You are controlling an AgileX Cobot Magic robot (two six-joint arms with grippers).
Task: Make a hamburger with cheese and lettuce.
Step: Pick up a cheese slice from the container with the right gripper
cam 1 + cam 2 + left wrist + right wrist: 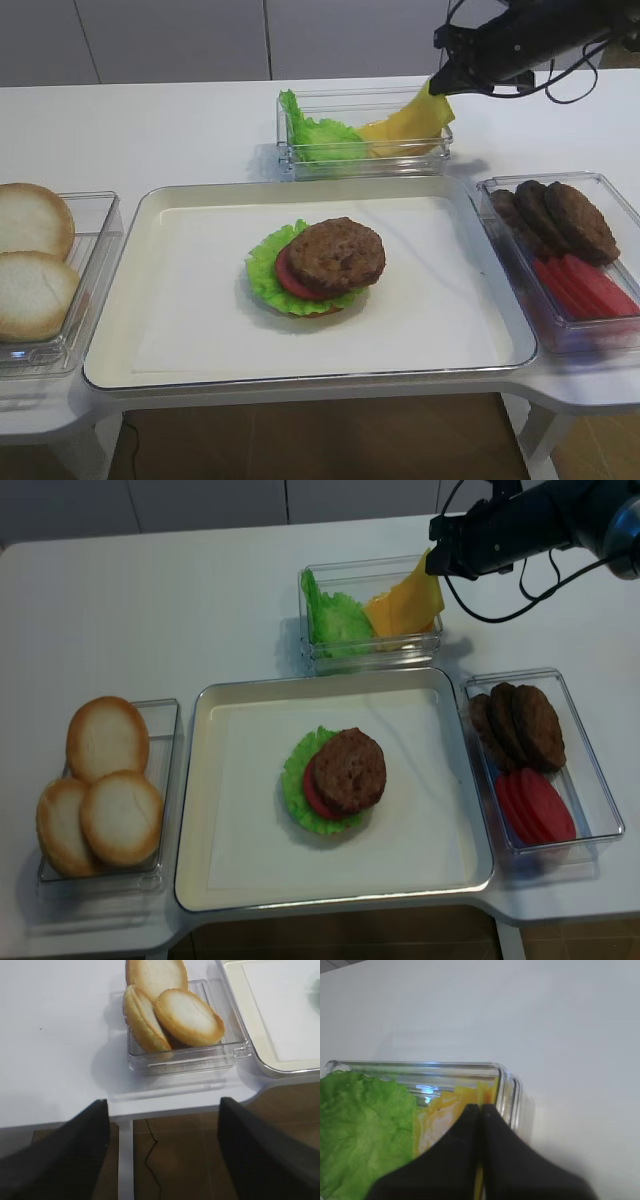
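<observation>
The hamburger point(335, 255) point(348, 770) lies mid-tray: a brown patty over a red tomato slice, with the frilly green lettuce point(262, 272) under them. At the back, one yellow cheese slice point(410, 120) point(405, 602) point(445, 1110) stands tilted up out of a clear box point(290, 160). My right gripper point(440, 82) point(433, 560) point(481, 1106) is shut on the slice's upper corner, with a yellow strip showing between its black fingers. My left gripper point(163, 1101) shows only in its wrist view, open and empty, over the table's front edge just short of the bun box.
More lettuce leaves point(318, 135) point(360, 1130) fill the left half of the back box. A clear box of buns point(30, 220) point(187, 1015) stands left of the cream tray point(150, 300). Right of it, another box point(485, 190) holds patties point(560, 215) and tomato slices point(585, 285).
</observation>
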